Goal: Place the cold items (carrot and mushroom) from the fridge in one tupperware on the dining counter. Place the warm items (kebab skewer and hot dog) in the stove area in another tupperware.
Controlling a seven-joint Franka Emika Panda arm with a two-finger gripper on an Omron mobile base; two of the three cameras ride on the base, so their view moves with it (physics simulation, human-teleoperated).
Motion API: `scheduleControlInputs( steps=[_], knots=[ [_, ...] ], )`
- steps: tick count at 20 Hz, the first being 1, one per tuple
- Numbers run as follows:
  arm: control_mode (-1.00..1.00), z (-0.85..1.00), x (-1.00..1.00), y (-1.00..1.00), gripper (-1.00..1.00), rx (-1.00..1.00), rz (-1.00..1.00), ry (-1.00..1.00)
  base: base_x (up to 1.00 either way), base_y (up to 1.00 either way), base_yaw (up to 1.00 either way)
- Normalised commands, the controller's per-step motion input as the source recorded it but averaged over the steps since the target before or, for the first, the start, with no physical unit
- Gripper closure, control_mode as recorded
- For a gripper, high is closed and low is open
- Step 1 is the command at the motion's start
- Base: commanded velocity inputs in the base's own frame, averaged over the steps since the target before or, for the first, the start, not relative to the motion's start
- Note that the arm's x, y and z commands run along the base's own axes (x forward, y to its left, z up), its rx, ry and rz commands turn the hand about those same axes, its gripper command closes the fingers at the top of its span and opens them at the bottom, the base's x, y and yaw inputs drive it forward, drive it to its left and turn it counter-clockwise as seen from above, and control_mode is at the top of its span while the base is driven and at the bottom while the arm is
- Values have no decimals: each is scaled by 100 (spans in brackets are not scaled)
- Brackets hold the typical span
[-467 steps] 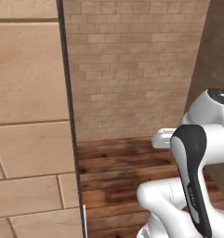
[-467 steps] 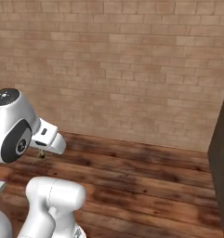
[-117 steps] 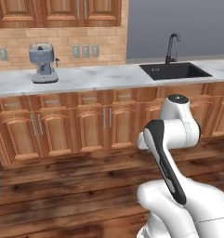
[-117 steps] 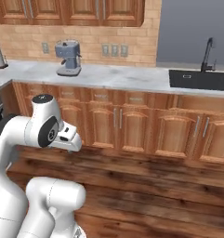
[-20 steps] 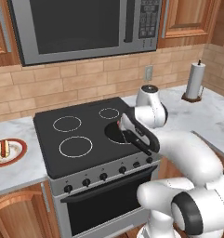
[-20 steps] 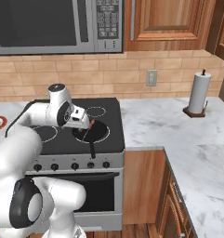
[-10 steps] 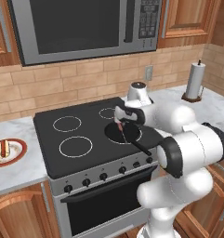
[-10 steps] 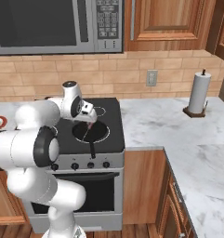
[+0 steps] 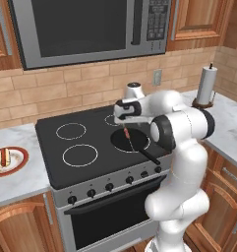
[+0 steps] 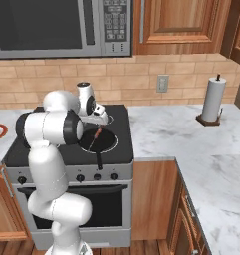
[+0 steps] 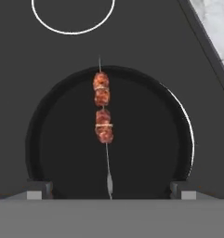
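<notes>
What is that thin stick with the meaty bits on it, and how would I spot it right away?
Find the black stove under the microwave. On its front right burner sits a round black pan, just below the robot's open claw. Lying across that pan is the kebab skewer, a thin stick threaded with reddish-brown chunks, the only food on the stove.

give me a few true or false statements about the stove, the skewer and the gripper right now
1. The kebab skewer lies in a black pan on the stove. True.
2. The gripper is shut on the skewer. False: it is open above the pan, the skewer not gripped.
3. A hot dog sits on a plate on the counter beside the stove. True.
4. A paper towel roll stands on a burner. False: it stands on the marbled counter, away from the stove.
</notes>
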Motion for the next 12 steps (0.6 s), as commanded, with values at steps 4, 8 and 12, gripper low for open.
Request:
scheduleControlInputs(
  steps=[4,8,12],
  knots=[
    [-100,-69,18,0,-100,0,-1,0,0,0,0],
    [-100,-64,0,-3,-100,0,-1,0,0,0,0],
    [-100,-59,0,-14,-100,0,0,0,0,0,0]
  ],
)
